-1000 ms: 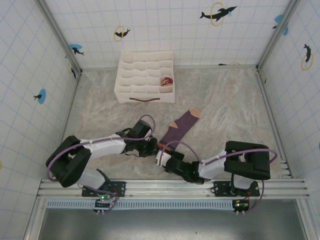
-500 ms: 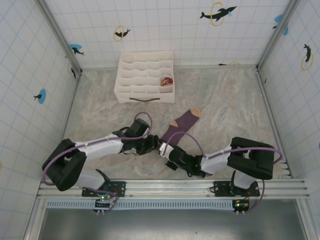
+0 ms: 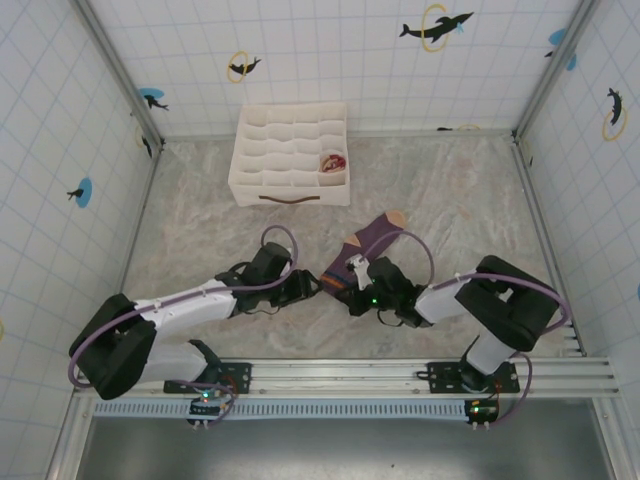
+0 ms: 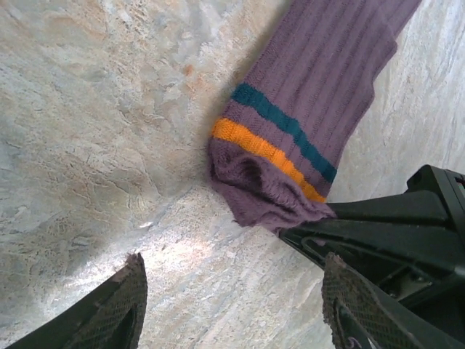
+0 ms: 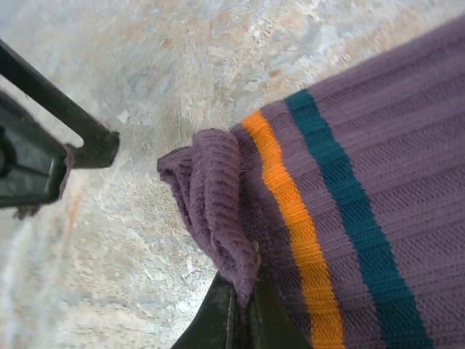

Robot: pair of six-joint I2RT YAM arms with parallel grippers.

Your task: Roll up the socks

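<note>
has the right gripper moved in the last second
Yes. The right gripper has moved away from the near rail, toward the organiser box, shut on the purple sock.

No legible text, labels, brands or numbers, dolphin decals (image 3: pixel 437 27) carry no lettering

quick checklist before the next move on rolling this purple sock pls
1. Grip on the cuff: ok, right gripper is shut on its folded edge.
2. Free hand off the fabric: ok, left gripper is open, fingers just short of the cuff.
3. Roll begun: ok, cuff edge curled over beside the orange stripe.
4. Rest of the purple sock straight on the table: ok.
5. Clearance between the two grippers: cannot tell, they sit very close.
</note>
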